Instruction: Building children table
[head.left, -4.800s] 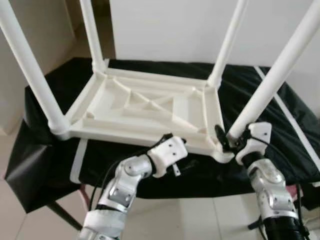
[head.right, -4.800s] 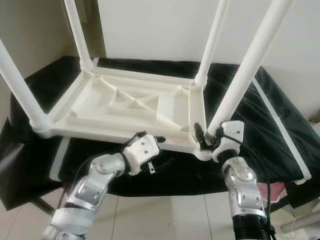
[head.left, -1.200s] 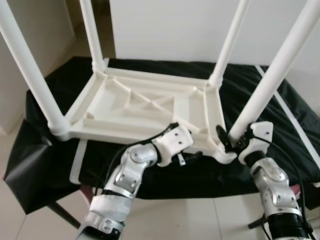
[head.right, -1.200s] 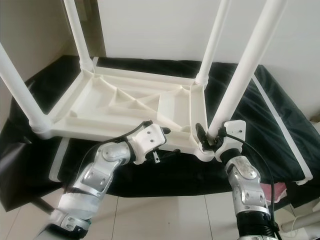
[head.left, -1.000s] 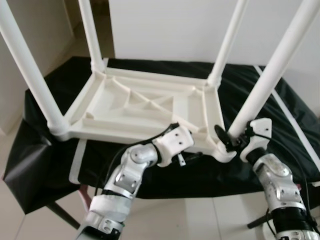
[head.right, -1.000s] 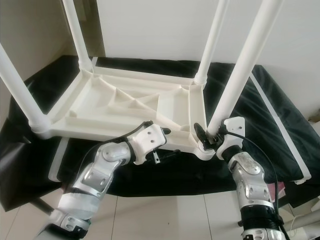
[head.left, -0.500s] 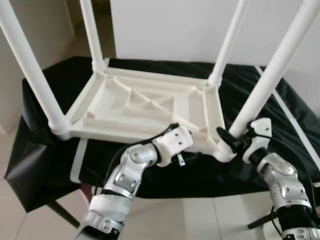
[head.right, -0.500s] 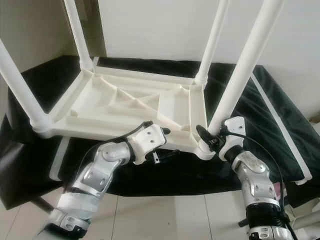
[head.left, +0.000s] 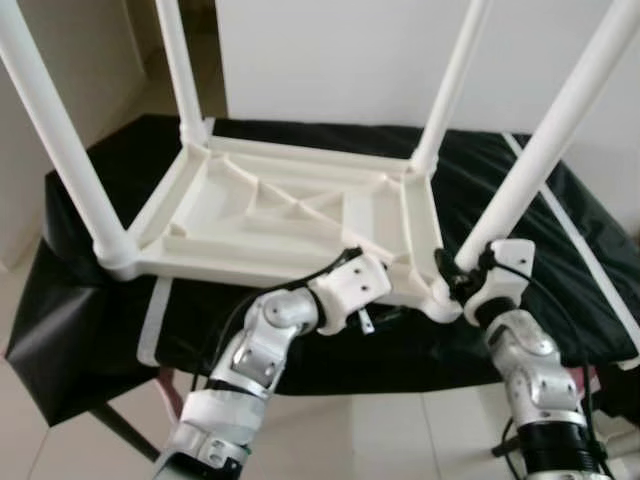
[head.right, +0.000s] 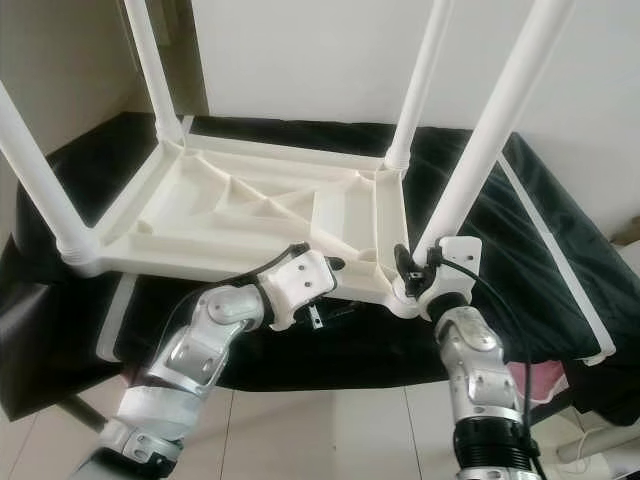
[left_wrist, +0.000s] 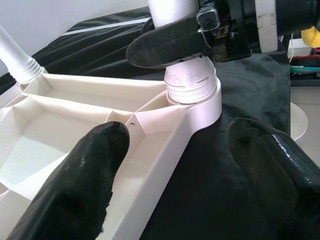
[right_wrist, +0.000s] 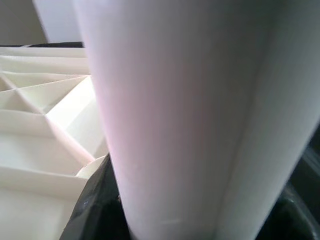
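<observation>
a white plastic children's table (head.left: 290, 215) lies upside down on a surface draped in black cloth (head.left: 560, 250), its ribbed underside facing up and four white legs rising from the corners. the right gripper (head.right: 418, 268) is at the near right corner, its black fingers clenched around the base of the near right leg (head.left: 545, 150) just above the threaded socket (left_wrist: 192, 87); in the right wrist view that leg (right_wrist: 190, 120) stands close between the fingers. the left gripper (left_wrist: 200, 185) is at the table's near edge, left of that same corner, its two black fingers (left_wrist: 90, 170) spread apart with one over the white frame and the other over the black cloth, grasping nothing. the far left leg (head.left: 178, 70), far right leg (head.left: 450, 80) and near left leg (head.left: 60, 140) stand upright in their corners. pale floor tiles (head.left: 340, 440) lie below the near side.
</observation>
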